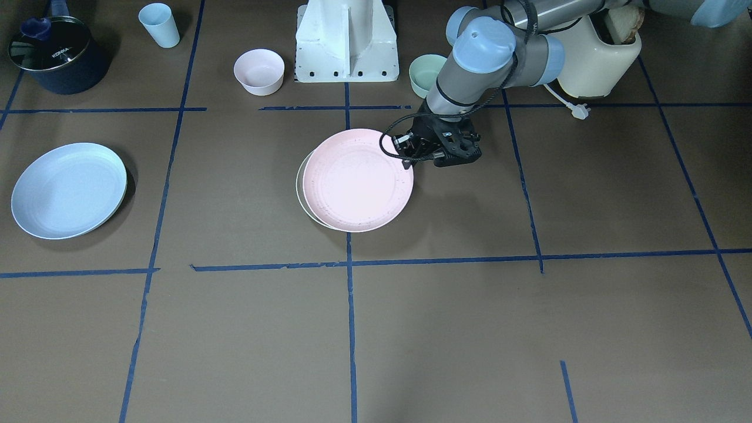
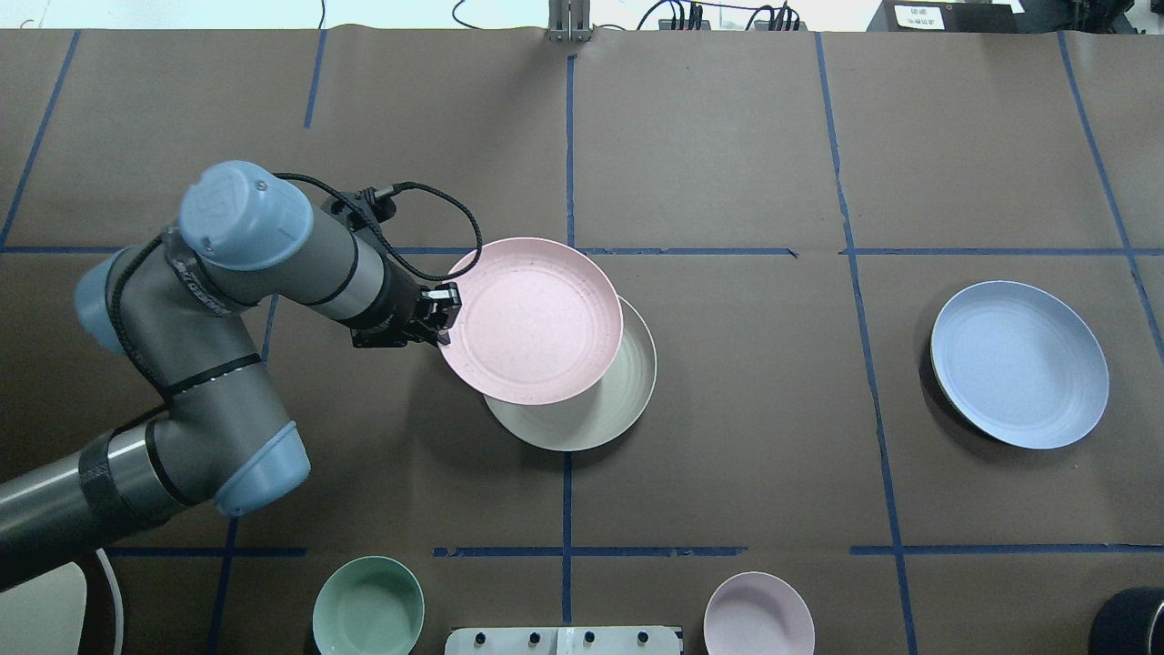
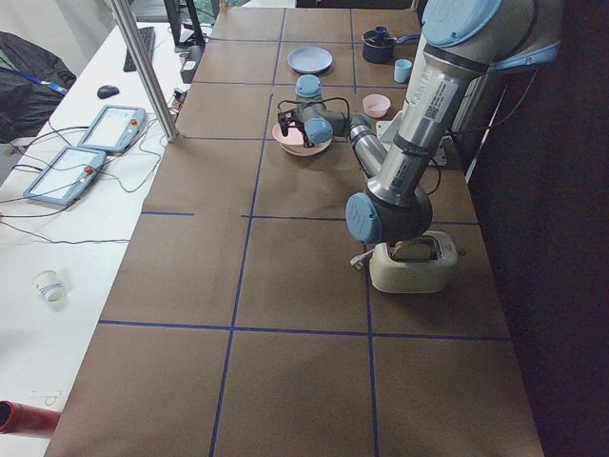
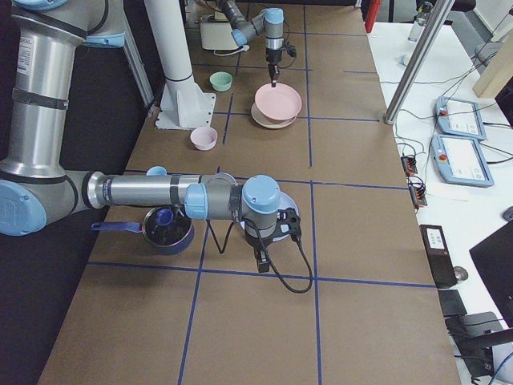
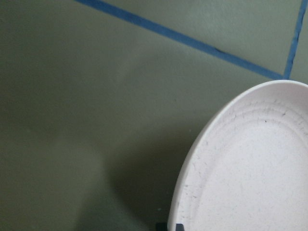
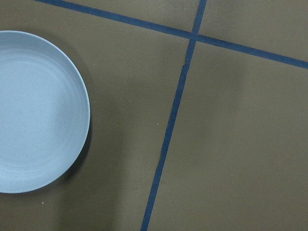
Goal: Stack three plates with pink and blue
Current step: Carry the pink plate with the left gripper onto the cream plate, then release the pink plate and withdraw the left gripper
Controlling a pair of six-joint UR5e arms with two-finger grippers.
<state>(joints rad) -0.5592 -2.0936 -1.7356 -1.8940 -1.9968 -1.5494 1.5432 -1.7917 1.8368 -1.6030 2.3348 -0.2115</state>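
The pink plate point(image 1: 357, 181) point(image 2: 532, 318) hangs slightly tilted over a beige plate point(image 2: 600, 409) near the table's centre, offset from it. My left gripper point(image 1: 409, 160) point(image 2: 444, 318) is shut on the pink plate's rim on the robot's left. The left wrist view shows that rim point(image 5: 250, 183) close up. The blue plate point(image 1: 67, 189) point(image 2: 1018, 362) lies alone on the robot's right and fills the left of the right wrist view point(image 6: 33, 110). My right gripper point(image 4: 261, 255) shows only in the exterior right view, beside the blue plate; I cannot tell whether it is open.
Along the robot's edge of the table stand a pink bowl point(image 1: 259, 70), a green bowl point(image 1: 424, 73), a blue cup point(image 1: 160, 24), a dark pot point(image 1: 56, 54), a toaster point(image 1: 596, 56) and the white base point(image 1: 346, 41).
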